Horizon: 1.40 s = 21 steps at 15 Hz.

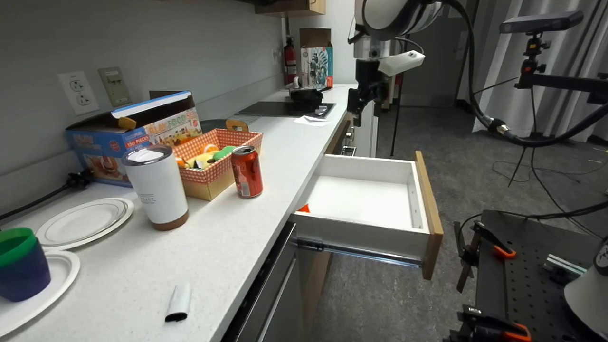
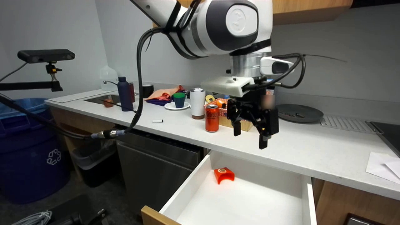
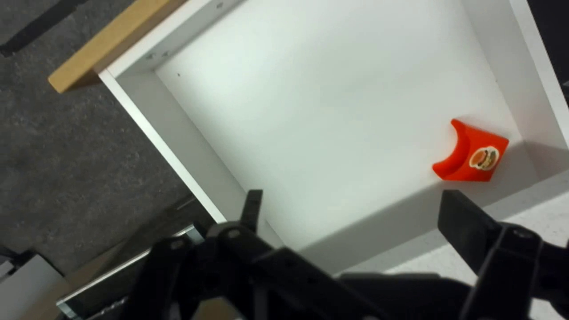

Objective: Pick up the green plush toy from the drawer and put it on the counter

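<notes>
- 2 fingers (image 2: 237, 128) of the hand (image 2: 250, 135) are standing wide apart in an exterior view, gripping nothing, while the hand is hanging in the air and pointing down.
- Lower in that view, the drawer (image 2: 250, 200) is standing pulled out from beneath the bench (image 2: 303, 147), and 1 red toy box (image 2: 224, 175) is lying inside it, near a corner at the bench end.
- On the bench there, 1 red can (image 2: 212, 118) is standing near a white tumbler (image 2: 197, 103), 1 green-and-blue cup (image 2: 179, 100) is resting on a white plate (image 2: 169, 107), and a flat dark pan (image 2: 289, 109) is lying farther along.
- In an exterior view, 1 red-checked basket (image 1: 197, 188) is standing on the bench just beside the can, and a bright green lump (image 1: 223, 153) is lying in it among yellow pieces (image 1: 204, 157); whether that lump is the green plush toy, I am not managing to tell.
- Just beside the basket, a play-food box (image 1: 130, 135) is resting near the wall (image 1: 228, 52), and a short white tube (image 1: 179, 300) is lying near the bench's front edge.
- In that view the hand is hanging higher than the drawer.
- In the wrist view, the 2 fingers are showing at the bottom, far apart, while the red toy box, bearing a burger picture (image 3: 484, 158), is lying on the drawer's white base near an inner corner.
</notes>
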Each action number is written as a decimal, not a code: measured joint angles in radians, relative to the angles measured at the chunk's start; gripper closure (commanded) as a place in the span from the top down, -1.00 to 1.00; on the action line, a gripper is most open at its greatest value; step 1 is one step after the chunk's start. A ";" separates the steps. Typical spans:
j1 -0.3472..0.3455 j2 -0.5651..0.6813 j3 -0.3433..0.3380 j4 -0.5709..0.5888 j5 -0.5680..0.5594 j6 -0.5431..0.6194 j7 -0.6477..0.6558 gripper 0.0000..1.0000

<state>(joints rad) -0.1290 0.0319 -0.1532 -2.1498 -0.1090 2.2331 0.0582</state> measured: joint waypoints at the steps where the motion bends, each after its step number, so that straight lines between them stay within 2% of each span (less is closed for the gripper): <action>1: -0.010 -0.021 -0.008 -0.035 0.007 0.000 0.000 1.00; 5: -0.024 -0.070 -0.022 -0.105 0.024 0.001 0.000 1.00; 11: -0.024 -0.070 -0.021 -0.106 0.024 0.001 0.006 1.00; 14: -0.027 -0.066 -0.025 -0.107 0.018 -0.004 0.051 1.00; 21: -0.099 -0.060 -0.087 -0.110 -0.037 -0.064 0.166 1.00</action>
<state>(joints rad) -0.2281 -0.0286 -0.2399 -2.2600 -0.1461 2.1691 0.2246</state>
